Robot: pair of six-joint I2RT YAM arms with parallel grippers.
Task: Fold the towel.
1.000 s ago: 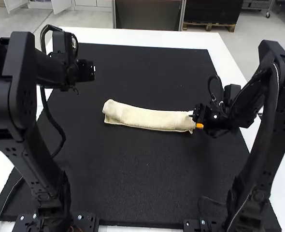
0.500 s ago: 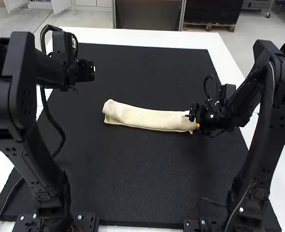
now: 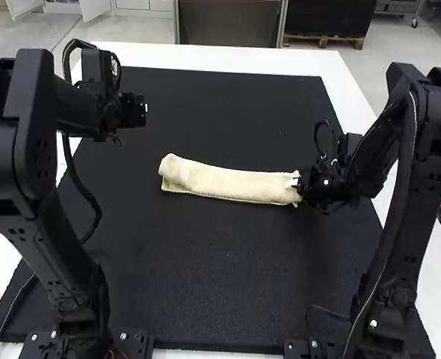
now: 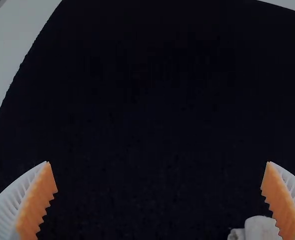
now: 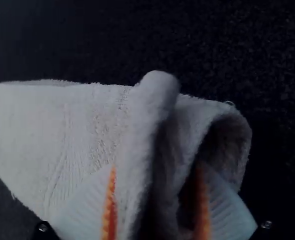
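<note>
Towel: while its R end is gripped, the towel (image 3: 228, 182) lies folded in a long narrow strip approx. mid-counter, its long sides running roughly L–R, L end a bit nearer the far edge.
R end: layers stand up in a ridge, w/ an open fold beside it.
R gripper: R gripper (image 3: 301, 183) pinches the folds at that end btwn its pads (image 5: 110, 210).
L gripper: L gripper (image 3: 140, 111) is spread wide, up toward counter's far L corner, apart from towel.
Mat: blk mat (image 3: 205, 277) under towel.
Counter: wht counter (image 3: 205, 56) edges show round mat.
</note>
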